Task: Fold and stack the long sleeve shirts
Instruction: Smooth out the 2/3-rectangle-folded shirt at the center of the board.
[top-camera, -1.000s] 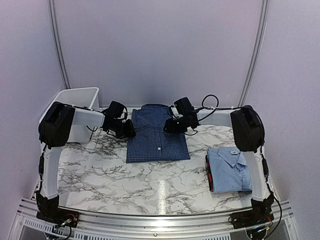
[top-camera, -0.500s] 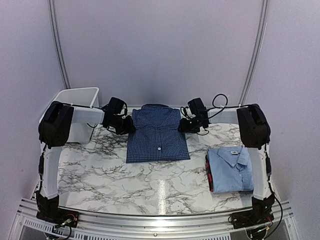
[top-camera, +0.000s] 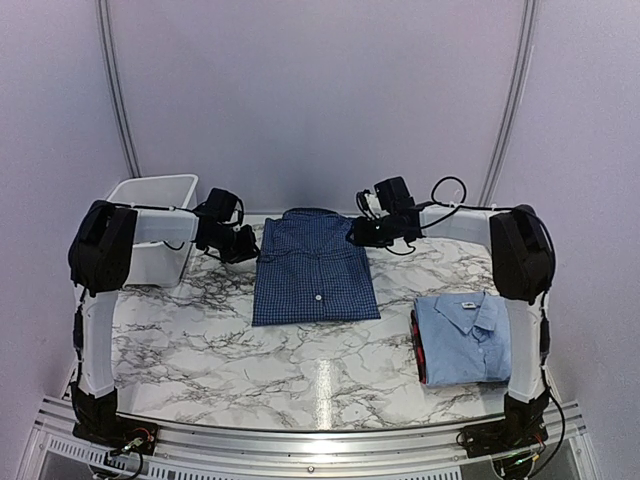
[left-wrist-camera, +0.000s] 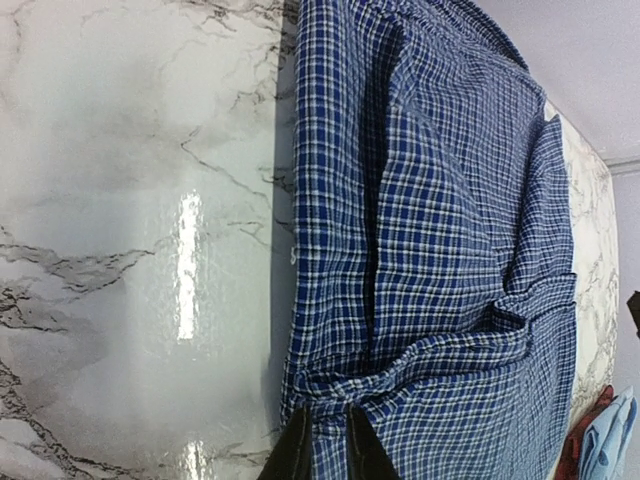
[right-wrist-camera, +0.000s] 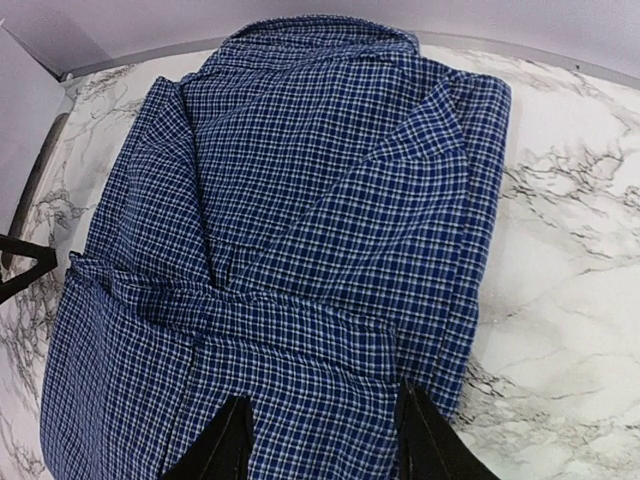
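The check shirt (top-camera: 315, 272) lies folded flat at the back middle of the table (top-camera: 240, 360). Its collar points to the back wall. A small white button (top-camera: 317, 297) shows on its front. The shirt makes a neat shape with straight sides.

The left gripper (top-camera: 243, 245) is at the shirt's left side, near the collar end. In the left wrist view its fingers (left-wrist-camera: 292, 455) are close together, with only a thin gap. They are right at the shirt's edge, and the cloth there is bunched into a small ridge. I cannot tell if they pinch the cloth or just sit over it.

The right gripper (top-camera: 356, 233) is at the shirt's right side, also near the collar end. In the right wrist view its fingers (right-wrist-camera: 228, 445) are spread wide apart above the edge of the shirt.

The light shirt (top-camera: 462, 340) lies folded at the right side of the table, nearer the front. It is just beside the right arm and well apart from the check shirt. A white label (top-camera: 462, 299) shows in its collar. A red thing (top-camera: 416, 348) peeks out from under its left edge.

A white bin (top-camera: 150, 190) stands at the back left corner, behind the left arm.
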